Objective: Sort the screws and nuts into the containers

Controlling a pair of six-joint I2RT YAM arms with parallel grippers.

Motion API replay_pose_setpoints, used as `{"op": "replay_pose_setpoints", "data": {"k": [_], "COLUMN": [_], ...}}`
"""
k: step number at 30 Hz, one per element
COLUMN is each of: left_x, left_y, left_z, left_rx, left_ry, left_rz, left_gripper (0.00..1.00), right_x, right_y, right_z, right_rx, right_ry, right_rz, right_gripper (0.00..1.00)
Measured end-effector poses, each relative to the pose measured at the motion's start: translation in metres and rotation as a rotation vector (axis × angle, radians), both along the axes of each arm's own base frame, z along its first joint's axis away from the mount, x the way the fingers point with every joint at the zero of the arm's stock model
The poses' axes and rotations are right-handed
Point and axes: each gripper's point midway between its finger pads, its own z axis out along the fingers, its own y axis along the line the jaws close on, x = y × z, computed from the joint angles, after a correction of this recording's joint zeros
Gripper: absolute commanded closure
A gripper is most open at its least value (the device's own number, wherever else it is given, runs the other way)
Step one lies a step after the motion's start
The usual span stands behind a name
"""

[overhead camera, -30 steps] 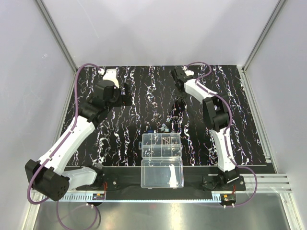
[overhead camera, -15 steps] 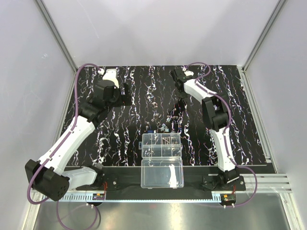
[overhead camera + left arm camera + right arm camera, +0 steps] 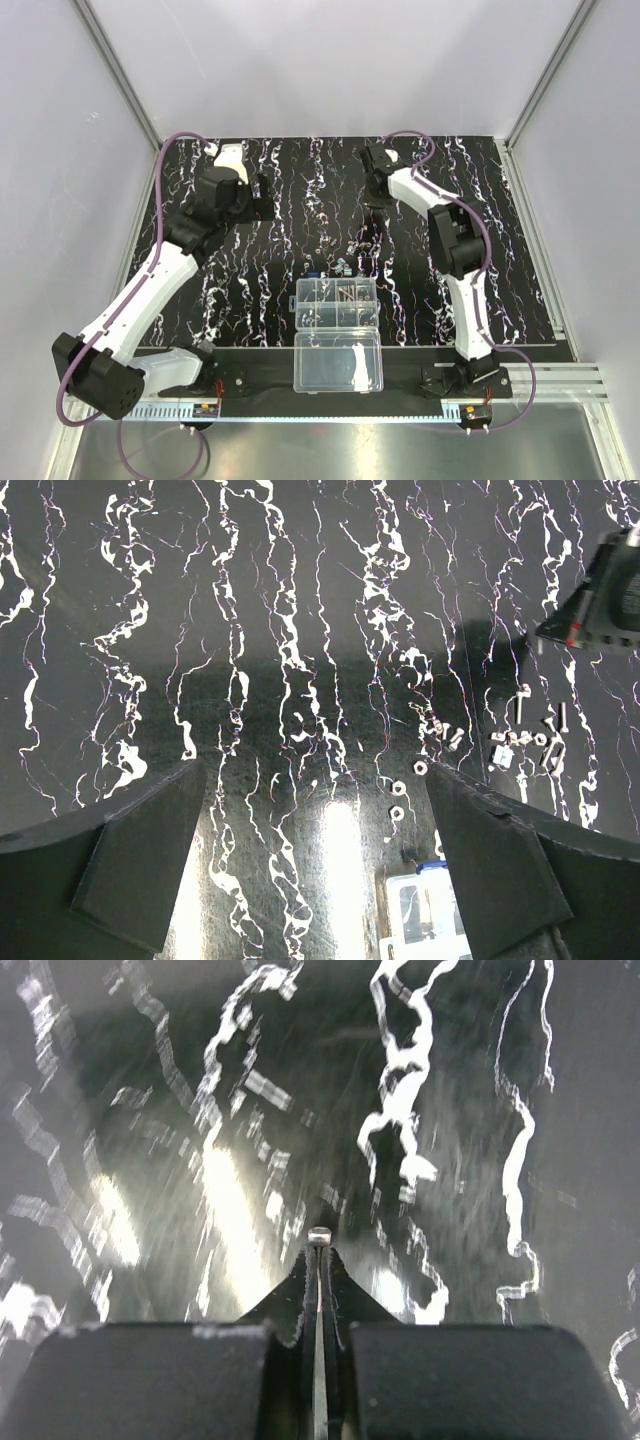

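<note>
right tool (image 3: 318, 1252) pinched closed, screws (image 3: 521, 702), nuts (image 3: 397, 789) nearby

From my remote desk: glossy black mat (image 3: 300, 215), white-streaked, bears silvery metal screws (image 3: 521, 702) and nuts (image 3: 397, 813). At its near edge sit clear, smooth plastic containers (image 3: 312, 292). My matt black right gripper (image 3: 319, 1252) pinches a bright metal piece (image 3: 320, 1233).

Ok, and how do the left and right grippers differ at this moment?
The left gripper has its jaws wide apart, while the right gripper is shut. The left gripper holds nothing; the right gripper pinches a tiny silvery piece at its tips, and I cannot tell whether it is a screw or a nut. Both hang over the dark streaked mat, away from the organizer box.
</note>
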Motion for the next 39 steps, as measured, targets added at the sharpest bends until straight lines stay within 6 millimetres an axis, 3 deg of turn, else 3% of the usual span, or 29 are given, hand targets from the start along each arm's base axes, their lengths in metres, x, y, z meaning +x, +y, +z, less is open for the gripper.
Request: {"op": "replay_pose_setpoints", "data": {"k": [3, 10, 14, 19, 21, 27, 35, 39], "left_x": [0.000, 0.000, -0.001, -0.001, -0.001, -0.002, -0.003, -0.004], "left_y": [0.000, 0.000, -0.002, -0.003, -0.003, -0.004, -0.008, -0.010], "left_z": [0.000, 0.000, 0.000, 0.000, 0.000, -0.001, -0.001, -0.001], "left_rx": [0.000, -0.001, -0.003, -0.005, -0.006, -0.007, -0.023, -0.030], "left_ry": [0.000, 0.000, 0.001, 0.002, 0.003, 0.007, 0.012, 0.015], "left_rz": [0.000, -0.002, -0.007, -0.010, -0.014, -0.017, -0.030, -0.038], "left_gripper": [0.01, 0.01, 0.01, 0.01, 0.01, 0.01, 0.01, 0.01], "right_x": [-0.014, -0.062, -0.097, -0.163, -0.183, -0.221, -0.284, -0.305], "right_y": [0.004, 0.014, 0.036, 0.093, 0.107, 0.097, 0.107, 0.098], "right_z": [0.021, 0.091, 0.111, 0.103, 0.095, 0.072, 0.102, 0.094], "right_rx": [0.042, 0.184, 0.229, 0.255, 0.267, 0.257, 0.312, 0.300], "right_ry": [-0.008, -0.090, -0.107, -0.054, -0.019, 0.056, 0.027, 0.067], "right_rz": [0.049, 0.155, 0.239, 0.415, 0.460, 0.464, 0.591, 0.603], "right_gripper": [1.00, 1.00, 1.00, 1.00, 1.00, 1.00, 1.00, 1.00]}}
